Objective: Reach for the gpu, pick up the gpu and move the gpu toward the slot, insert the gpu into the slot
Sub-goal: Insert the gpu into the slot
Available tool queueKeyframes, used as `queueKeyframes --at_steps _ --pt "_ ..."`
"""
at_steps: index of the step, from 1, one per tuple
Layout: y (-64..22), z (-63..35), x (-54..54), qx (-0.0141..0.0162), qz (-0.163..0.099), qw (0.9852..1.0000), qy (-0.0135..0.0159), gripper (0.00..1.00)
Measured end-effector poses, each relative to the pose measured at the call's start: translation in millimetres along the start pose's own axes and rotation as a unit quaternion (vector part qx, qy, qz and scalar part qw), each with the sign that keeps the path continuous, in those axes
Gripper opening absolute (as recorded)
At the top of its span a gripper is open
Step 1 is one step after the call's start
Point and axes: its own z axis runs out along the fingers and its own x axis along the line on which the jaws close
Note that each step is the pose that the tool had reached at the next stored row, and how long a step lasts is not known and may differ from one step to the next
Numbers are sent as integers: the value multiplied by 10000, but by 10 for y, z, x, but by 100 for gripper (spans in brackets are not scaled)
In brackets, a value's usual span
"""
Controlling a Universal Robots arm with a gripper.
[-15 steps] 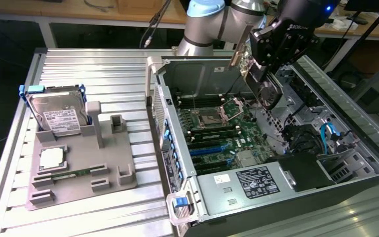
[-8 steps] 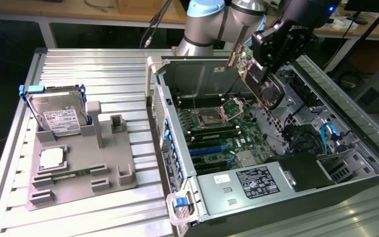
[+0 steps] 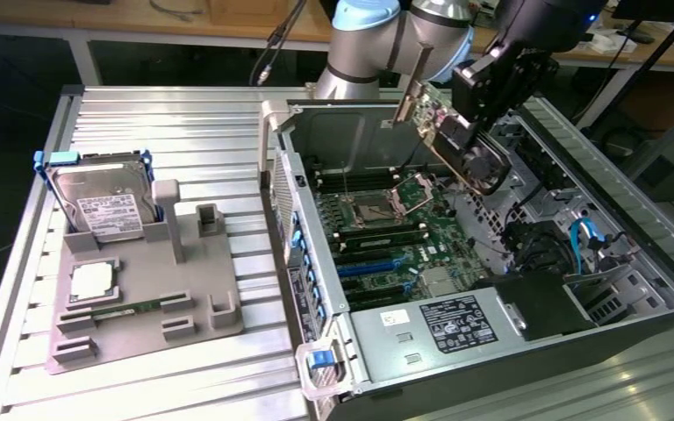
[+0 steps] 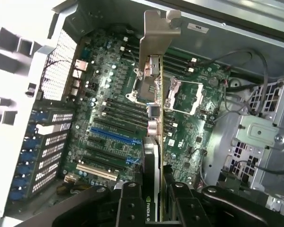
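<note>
Lying open on the ribbed metal table (image 3: 150, 114), the grey tower computer case (image 3: 618, 202) holds a green motherboard (image 3: 390, 228) bearing the long blue plastic slot (image 3: 372, 263); beside the case, a grey moulded tray (image 3: 138, 324) holds a silver hard drive (image 3: 103, 206); the silver-blue arm (image 3: 361, 44) leans over the case, its black pincer (image 3: 469, 132) clenched on the green fan-cooled gpu card (image 3: 486, 168), tilted above the motherboard, apart from the slot.

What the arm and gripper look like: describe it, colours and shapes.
The arm is a silver-grey tube with rounded joints and a light blue joint cap. The gripper is black and blocky, with two angular black fingers.
</note>
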Motion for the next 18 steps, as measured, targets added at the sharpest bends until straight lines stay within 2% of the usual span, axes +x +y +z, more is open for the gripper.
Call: queueKeyframes --at_steps 4,6,8,11,16,17,18 --pt "-1 9 -1 2 -361 9993 16 27" --pt "-1 17 -2 4 -690 9976 30 27" --pt "-2 24 -2 6 -991 9951 44 27" --pt "-2 30 -2 7 -1254 9921 55 27" --pt "-3 38 -2 10 -1720 9851 76 27" --pt "-3 41 -3 11 -1873 9823 82 27" --pt "-3 44 -3 12 -2072 9783 91 27"
